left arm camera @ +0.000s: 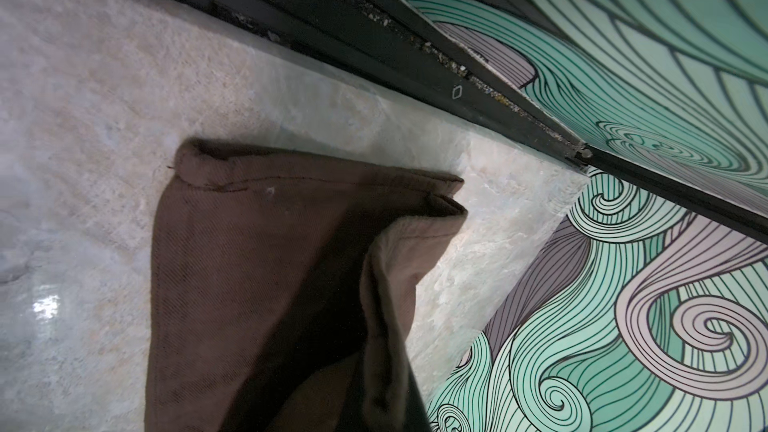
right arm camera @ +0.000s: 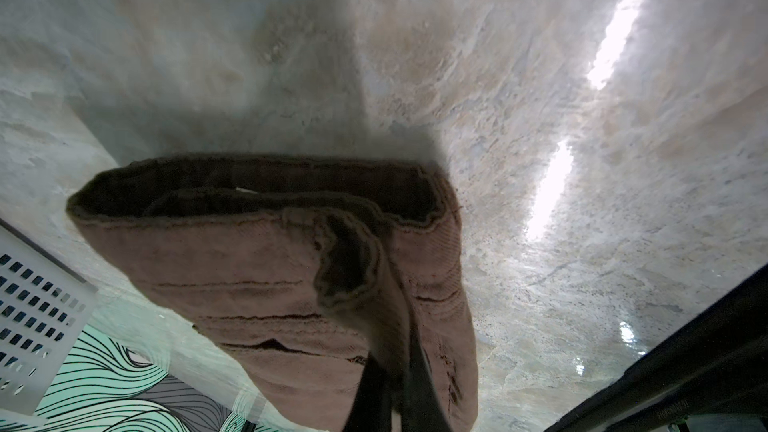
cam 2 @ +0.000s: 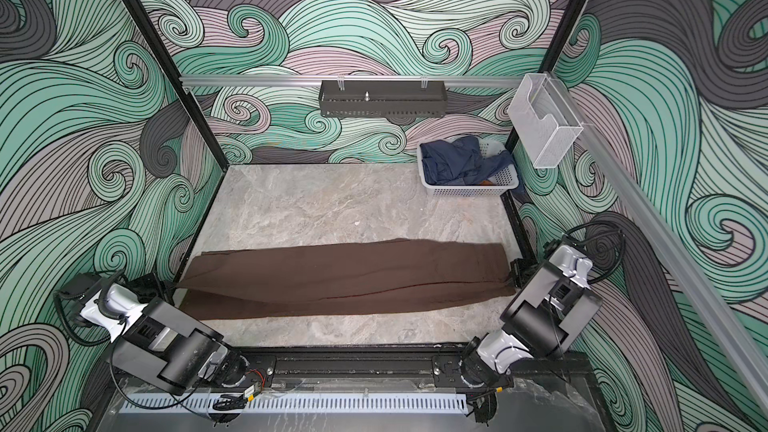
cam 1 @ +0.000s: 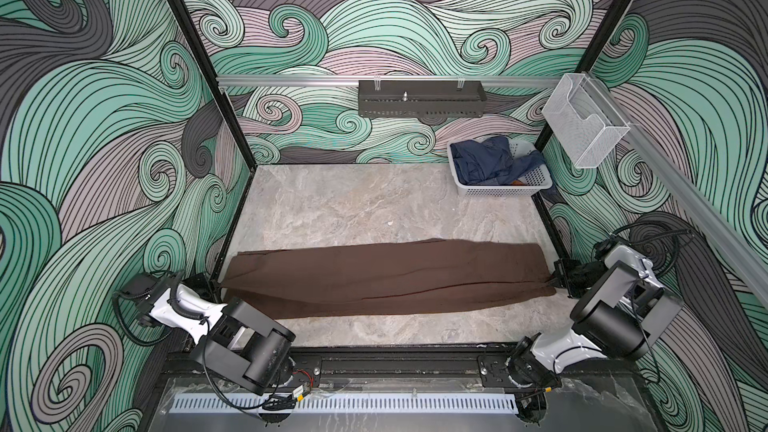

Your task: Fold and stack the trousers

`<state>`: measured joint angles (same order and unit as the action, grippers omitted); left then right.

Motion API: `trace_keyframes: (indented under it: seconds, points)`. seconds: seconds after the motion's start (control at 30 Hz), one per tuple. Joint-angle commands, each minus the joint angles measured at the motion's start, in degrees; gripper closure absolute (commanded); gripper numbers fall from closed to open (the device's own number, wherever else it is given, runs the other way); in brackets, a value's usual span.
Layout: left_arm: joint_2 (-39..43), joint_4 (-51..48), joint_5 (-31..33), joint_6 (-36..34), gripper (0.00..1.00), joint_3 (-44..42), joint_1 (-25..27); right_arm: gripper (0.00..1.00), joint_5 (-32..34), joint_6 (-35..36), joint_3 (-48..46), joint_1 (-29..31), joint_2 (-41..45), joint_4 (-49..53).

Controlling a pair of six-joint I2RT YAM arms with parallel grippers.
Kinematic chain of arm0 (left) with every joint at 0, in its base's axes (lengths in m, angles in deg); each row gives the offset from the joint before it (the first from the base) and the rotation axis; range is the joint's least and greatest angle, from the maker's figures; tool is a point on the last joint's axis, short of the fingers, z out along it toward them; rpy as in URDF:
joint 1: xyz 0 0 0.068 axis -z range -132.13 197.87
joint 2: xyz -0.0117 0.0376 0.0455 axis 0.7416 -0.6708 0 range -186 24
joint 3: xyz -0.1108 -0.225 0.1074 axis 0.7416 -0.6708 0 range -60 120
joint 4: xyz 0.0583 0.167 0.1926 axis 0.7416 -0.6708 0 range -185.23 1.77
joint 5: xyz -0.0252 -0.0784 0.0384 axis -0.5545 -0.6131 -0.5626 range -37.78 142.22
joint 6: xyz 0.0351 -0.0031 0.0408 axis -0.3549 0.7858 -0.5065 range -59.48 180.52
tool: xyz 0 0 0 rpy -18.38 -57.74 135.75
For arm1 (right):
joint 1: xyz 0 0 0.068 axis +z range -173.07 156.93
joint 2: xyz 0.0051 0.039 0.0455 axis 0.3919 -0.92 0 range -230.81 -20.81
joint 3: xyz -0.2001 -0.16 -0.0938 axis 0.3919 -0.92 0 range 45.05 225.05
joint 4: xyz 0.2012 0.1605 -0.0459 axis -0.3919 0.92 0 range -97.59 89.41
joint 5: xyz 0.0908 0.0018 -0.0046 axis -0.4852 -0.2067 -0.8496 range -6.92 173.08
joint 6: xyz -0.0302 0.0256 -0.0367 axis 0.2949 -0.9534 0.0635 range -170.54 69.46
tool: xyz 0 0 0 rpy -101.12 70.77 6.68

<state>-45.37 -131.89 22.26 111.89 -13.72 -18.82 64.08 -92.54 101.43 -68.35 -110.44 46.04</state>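
Note:
The dark brown trousers [cam 1: 386, 280] lie stretched across the front half of the marble table [cam 1: 374, 205], almost from side to side, in both top views [cam 2: 345, 280]. My left gripper [cam 1: 218, 284] is shut on their left end at the table's left edge. The left wrist view shows the leg hems [left arm camera: 291, 218] running out from that grip. My right gripper [cam 1: 555, 280] is shut on the right end by the right frame post. In the right wrist view its dark fingers [right arm camera: 424, 392] pinch a bunched fold of the waistband end [right arm camera: 232, 268]. The cloth hangs slightly taut between both grips.
A white slotted basket [cam 1: 498, 191] holding navy denim garments [cam 1: 486, 160] stands at the back right corner. A dark metal tray [cam 1: 419, 103] hangs on the back rail, a clear mesh holder [cam 1: 582, 126] on the right rail. A black frame bar [cam 1: 395, 361] runs along the table's front.

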Motion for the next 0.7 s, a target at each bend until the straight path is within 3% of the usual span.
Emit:
trace_keyframes:
  seconds: [0.0,0.47,0.67]
  points:
    - [-1.4,2.6,1.8,-1.4,1.0,-0.4,-0.5,1.0,2.0,0.1,-1.1,-0.2,-1.0,-1.3]
    - [-3.7,4.0,0.3,1.8,1.0,4.8,-0.6,1.0,3.3,-0.7,-3.3,-0.2,-0.5,-2.6]
    - [-4.4,6.9,1.7,1.2,1.0,0.5,-0.8,0.98,4.6,-0.8,-5.1,-0.1,-1.5,-4.1]
